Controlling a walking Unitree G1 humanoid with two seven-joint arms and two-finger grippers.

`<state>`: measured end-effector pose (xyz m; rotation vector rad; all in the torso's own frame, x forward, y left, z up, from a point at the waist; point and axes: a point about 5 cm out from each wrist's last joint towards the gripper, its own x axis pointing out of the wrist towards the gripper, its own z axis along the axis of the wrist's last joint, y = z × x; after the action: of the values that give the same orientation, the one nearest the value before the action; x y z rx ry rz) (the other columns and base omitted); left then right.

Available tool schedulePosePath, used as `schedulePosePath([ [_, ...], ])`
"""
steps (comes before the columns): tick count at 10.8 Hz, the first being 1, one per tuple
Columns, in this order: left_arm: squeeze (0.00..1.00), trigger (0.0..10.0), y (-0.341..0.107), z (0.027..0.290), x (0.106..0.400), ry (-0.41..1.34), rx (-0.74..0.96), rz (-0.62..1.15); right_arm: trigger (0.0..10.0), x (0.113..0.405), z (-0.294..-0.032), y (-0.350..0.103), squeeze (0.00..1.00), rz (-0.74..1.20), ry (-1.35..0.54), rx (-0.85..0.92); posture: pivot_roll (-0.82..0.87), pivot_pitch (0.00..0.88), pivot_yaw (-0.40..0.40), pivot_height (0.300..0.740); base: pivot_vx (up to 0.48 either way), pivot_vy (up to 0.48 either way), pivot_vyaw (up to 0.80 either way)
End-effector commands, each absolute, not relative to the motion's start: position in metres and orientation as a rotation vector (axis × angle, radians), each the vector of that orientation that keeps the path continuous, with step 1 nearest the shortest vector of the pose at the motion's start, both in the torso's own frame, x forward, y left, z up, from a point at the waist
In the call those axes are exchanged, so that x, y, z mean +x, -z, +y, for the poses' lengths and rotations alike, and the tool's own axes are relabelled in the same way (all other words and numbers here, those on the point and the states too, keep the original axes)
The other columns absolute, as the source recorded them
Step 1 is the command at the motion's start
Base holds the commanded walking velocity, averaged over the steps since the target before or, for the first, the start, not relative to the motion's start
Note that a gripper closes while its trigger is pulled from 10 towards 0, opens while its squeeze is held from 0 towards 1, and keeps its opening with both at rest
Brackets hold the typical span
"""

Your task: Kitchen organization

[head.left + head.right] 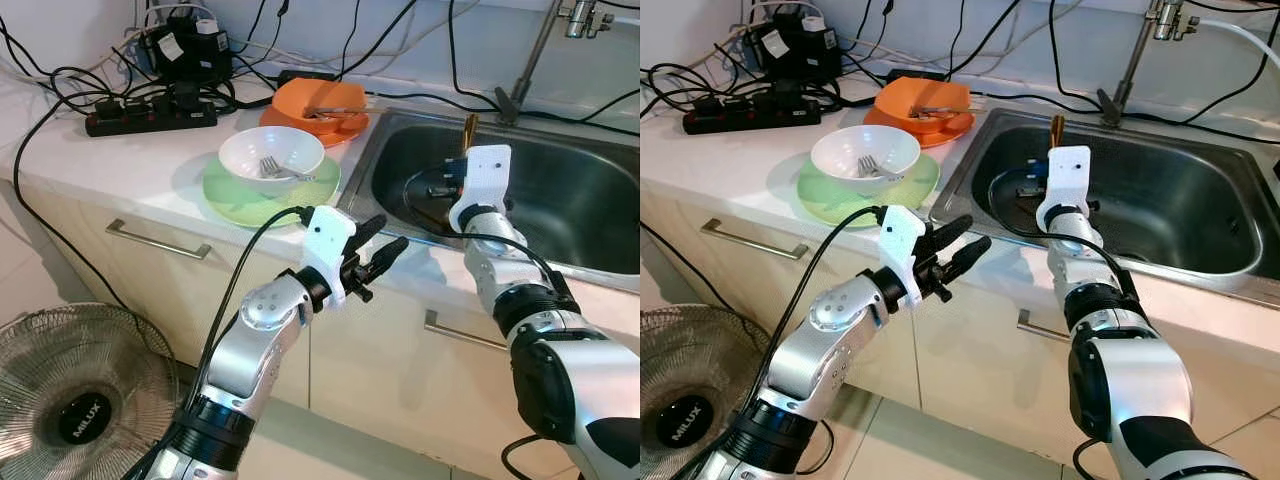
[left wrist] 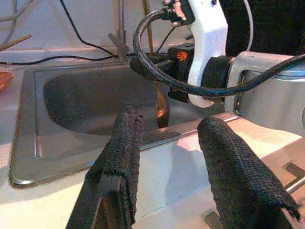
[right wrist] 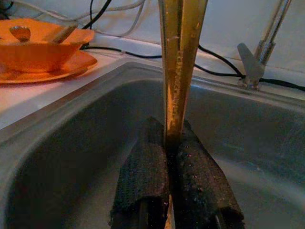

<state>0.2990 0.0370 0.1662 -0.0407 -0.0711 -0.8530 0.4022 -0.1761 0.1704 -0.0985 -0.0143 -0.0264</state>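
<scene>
My right gripper [image 3: 170,143] hangs over the steel sink [image 1: 560,190], shut on a gold-coloured utensil [image 3: 180,62] held upright, its handle [image 1: 469,130] sticking up above the wrist. My left gripper [image 1: 385,245] is open and holds nothing. It hovers at the counter's front edge, just left of the sink, with its fingers [image 2: 121,143] pointing toward the basin. A white bowl [image 1: 270,155] with a fork in it sits on a green plate [image 1: 250,205]. Behind it an orange bowl [image 1: 320,100] holding a utensil rests on an orange plate.
A faucet [image 1: 530,60] rises behind the sink. A power strip [image 1: 150,115], an adapter and tangled black cables cover the counter's back left. Drawer handles [image 1: 160,240] run below the counter. A floor fan [image 1: 70,400] stands at lower left.
</scene>
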Motion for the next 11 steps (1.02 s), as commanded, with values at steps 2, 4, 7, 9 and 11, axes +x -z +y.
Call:
schedulePosePath([
  [2, 0.00, 10.0, -0.170, 0.037, 0.299, 0.854, -0.026, -0.081, 10.0, 0.404, -0.175, -0.169, 0.00, 0.033, 0.032, -0.130, 0.21, 0.018, -0.002, 0.740, 0.000, 0.000, 0.00],
  [4, 0.00, 10.0, -0.170, 0.037, 0.299, 0.857, -0.025, -0.081, 10.0, 0.402, -0.177, -0.164, 0.00, 0.059, 0.042, -0.132, 0.21, 0.009, 0.001, 0.740, 0.000, 0.000, 0.00],
  [7, 0.00, 10.0, -0.170, 0.038, 0.302, 0.858, -0.020, -0.078, 10.0, 0.401, -0.181, -0.162, 0.00, 0.075, 0.060, -0.124, 0.19, 0.005, 0.006, 0.740, 0.000, 0.000, 0.00],
  [9, 0.00, 10.0, -0.170, 0.038, 0.303, 0.857, -0.020, -0.077, 10.0, 0.401, -0.184, -0.161, 1.00, 0.074, 0.069, -0.120, 0.19, 0.012, 0.005, 0.740, 0.000, 0.000, 0.00],
  [11, 0.00, 10.0, -0.169, 0.038, 0.303, 0.853, -0.022, -0.074, 10.0, 0.400, -0.183, -0.161, 0.00, 0.073, 0.066, -0.121, 0.19, 0.018, 0.004, 0.740, 0.000, 0.000, 0.00],
])
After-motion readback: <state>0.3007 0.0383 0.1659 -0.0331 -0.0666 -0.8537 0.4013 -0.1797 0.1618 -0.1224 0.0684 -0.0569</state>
